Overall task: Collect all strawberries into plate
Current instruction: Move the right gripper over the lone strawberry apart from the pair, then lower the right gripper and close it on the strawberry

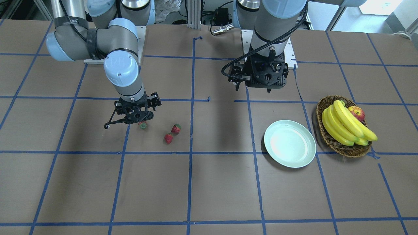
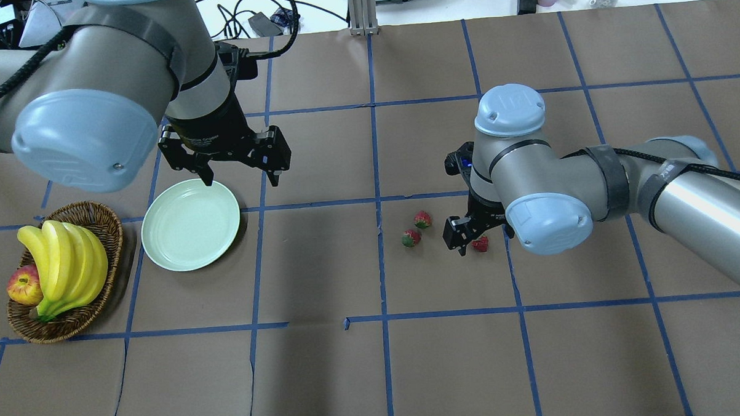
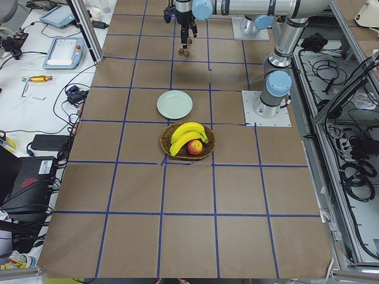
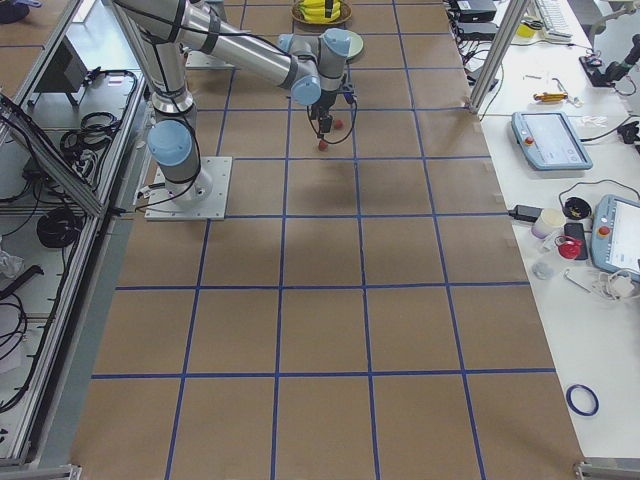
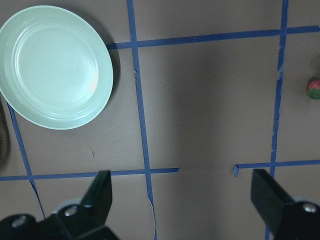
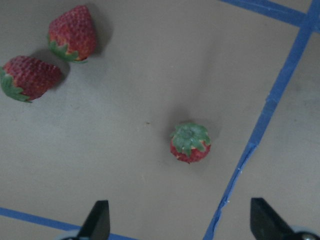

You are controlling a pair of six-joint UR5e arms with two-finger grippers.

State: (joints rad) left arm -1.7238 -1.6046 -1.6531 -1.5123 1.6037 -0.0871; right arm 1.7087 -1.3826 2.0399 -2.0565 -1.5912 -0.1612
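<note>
Three small red strawberries lie on the brown table. Two sit close together (image 2: 423, 219) (image 2: 411, 238); the third (image 2: 481, 244) stands cap up, apart from them. My right gripper (image 2: 469, 235) hovers low over that third strawberry (image 6: 190, 142), open, with the berry ahead of its fingertips (image 6: 97, 222) and untouched. The other two strawberries show in the right wrist view's upper left (image 6: 74, 34) (image 6: 27, 77). The mint-green plate (image 2: 191, 225) is empty. My left gripper (image 2: 241, 178) hangs open and empty above the table; the plate (image 5: 55, 65) is off to its side.
A wicker basket (image 2: 109, 242) with bananas (image 2: 64, 268) and an apple (image 2: 23, 286) stands just left of the plate. Blue tape lines grid the table. One strawberry (image 5: 313, 88) shows at the left wrist view's right edge.
</note>
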